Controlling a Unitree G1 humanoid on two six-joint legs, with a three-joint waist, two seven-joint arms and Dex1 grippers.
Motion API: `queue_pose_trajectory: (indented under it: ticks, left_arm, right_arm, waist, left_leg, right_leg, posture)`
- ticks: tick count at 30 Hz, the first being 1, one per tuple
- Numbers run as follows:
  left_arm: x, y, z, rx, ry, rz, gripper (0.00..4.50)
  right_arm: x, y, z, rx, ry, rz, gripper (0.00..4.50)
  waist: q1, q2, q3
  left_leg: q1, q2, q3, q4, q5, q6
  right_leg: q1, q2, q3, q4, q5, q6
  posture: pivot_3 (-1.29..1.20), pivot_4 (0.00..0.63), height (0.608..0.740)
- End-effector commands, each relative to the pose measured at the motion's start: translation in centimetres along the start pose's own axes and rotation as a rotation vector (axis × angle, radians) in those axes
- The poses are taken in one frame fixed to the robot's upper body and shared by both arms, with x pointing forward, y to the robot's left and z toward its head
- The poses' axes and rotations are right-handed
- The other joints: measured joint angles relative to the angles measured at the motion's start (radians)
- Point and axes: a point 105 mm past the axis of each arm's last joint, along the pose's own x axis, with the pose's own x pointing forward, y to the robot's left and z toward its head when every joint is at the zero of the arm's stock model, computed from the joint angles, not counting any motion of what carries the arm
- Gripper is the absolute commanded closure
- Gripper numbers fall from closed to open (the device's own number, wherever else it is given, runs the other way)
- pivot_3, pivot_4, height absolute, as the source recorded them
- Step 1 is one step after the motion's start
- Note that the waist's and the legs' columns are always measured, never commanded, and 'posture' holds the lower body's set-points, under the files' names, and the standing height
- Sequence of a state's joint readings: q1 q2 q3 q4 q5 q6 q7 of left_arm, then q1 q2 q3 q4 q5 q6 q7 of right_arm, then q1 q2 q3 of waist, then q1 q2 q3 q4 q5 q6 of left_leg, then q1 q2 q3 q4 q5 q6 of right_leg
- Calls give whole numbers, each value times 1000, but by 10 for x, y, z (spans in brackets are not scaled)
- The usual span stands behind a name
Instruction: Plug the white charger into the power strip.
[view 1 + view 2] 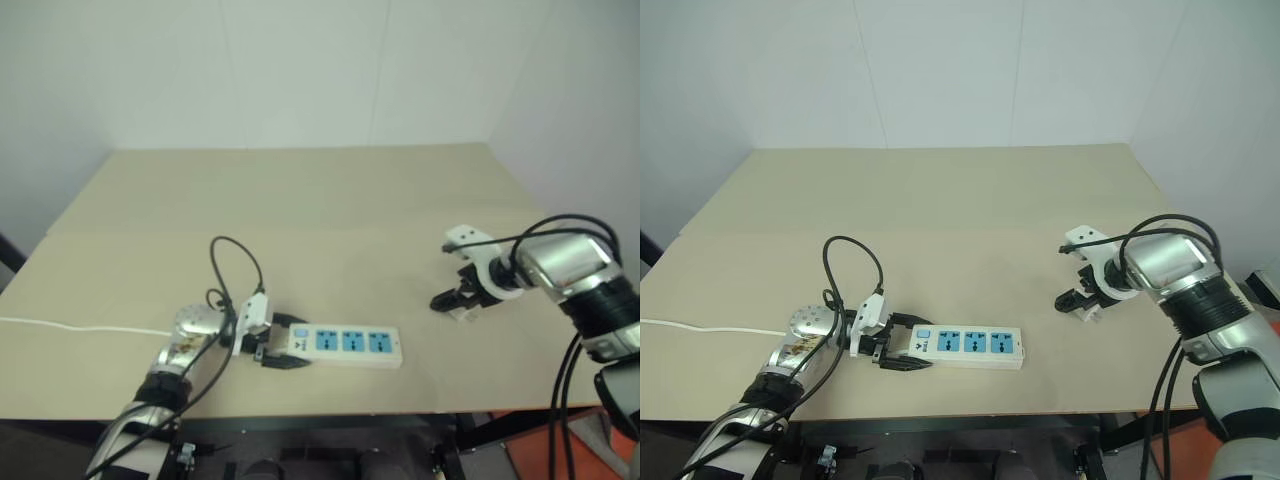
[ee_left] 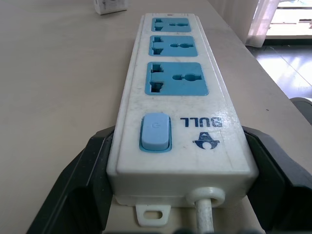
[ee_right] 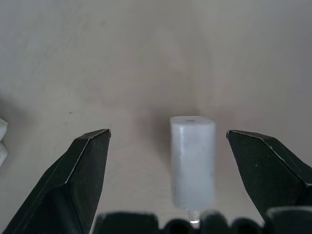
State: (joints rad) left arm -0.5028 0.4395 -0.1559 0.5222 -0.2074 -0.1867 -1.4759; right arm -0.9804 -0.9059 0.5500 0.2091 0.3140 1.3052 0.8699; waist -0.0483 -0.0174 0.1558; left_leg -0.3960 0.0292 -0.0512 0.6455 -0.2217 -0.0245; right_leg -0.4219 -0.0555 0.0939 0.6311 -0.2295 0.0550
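Power strip [image 1: 965, 345] lies flat on the desk [image 1: 940, 210], near the front edge, sockets facing up. Left tool [image 1: 902, 354] is clamped on the strip's switch end, a black finger on each long side; the wrist view shows the blue switch [image 2: 155, 131] and the cord [image 2: 205, 214] leaving that same end. Judged purpose: pinning the strip so it will not slide or tip when a plug is pushed in.

White charger [image 3: 192, 163] sits on the desk well to the right of the strip, apart from it. Right tool [image 1: 456, 300] hangs over it with its fingers spread wide, one each side, neither touching. Reads as lining up for a pick, not yet a grasp. A hint of metal shows at the charger's near end, perhaps the prongs, though its attitude is hard to tell.

The cord runs from the strip's switch end away leftward across the desk.

Count:
- power strip: one
- blue socket panels: three, all vacant
- switch: one
- charger: one
- tools: two

Plugging-in not begun.
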Motion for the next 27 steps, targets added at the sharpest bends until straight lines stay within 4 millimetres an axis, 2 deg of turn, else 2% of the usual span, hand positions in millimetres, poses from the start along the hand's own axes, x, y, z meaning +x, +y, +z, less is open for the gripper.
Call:
queue_pose_trajectory:
  ticks: [1, 8, 11, 14, 22, 27]
  left_arm:
    - [-7, -4, -9, -32, 40, 13, 1223]
    - [-10, -6, -11, -39, 40, 34, 1223]
    - [-10, -8, -11, -41, 40, 37, 1223]
    - [-10, -9, -11, -43, 40, 43, 1223]
    - [-10, -11, -13, -49, 40, 50, 1223]
    - [-11, -9, -12, -47, 39, 58, 1223]
  right_arm:
    - [-5, -3, 12, -47, -21, -25, 0]
    - [10, -5, 8, -74, 34, -17, 0]
    - [16, 1, 9, -100, 58, 8, 0]
    - [20, 3, 9, -125, 67, 14, 571]
    - [26, 7, 7, -142, 87, 30, 3324]
    - [21, 1, 12, -128, 47, -6, 3348]
  waist:
    - [-1, 0, 0]
    - [-3, 0, 0]
    - [-8, 0, 0]
    - [-12, 0, 0]
    - [-16, 0, 0]
    - [-16, 0, 0]
  left_leg:
    - [0, 0, 0, 0, 0, 0]
    - [0, 0, 0, 0, 0, 0]
    - [0, 0, 0, 0, 0, 0]
    - [1, 0, 0, 0, 0, 0]
    - [1, 0, 0, 0, 0, 0]
    - [1, 0, 0, 0, 0, 0]
  right_leg:
    - [0, 0, 0, 0, 0, 0]
    - [0, 0, 0, 0, 0, 0]
    - [0, 0, 0, 1, 0, -1]
    - [0, 0, 0, 1, 1, -1]
    - [1, 0, 0, 1, 1, -1]
    - [1, 0, 0, 1, 1, -1]
  posture:
    - [0, 150, 740]
    - [0, 150, 740]
    - [0, 150, 740]
    - [0, 150, 740]
    - [0, 150, 740]
    - [0, 150, 740]
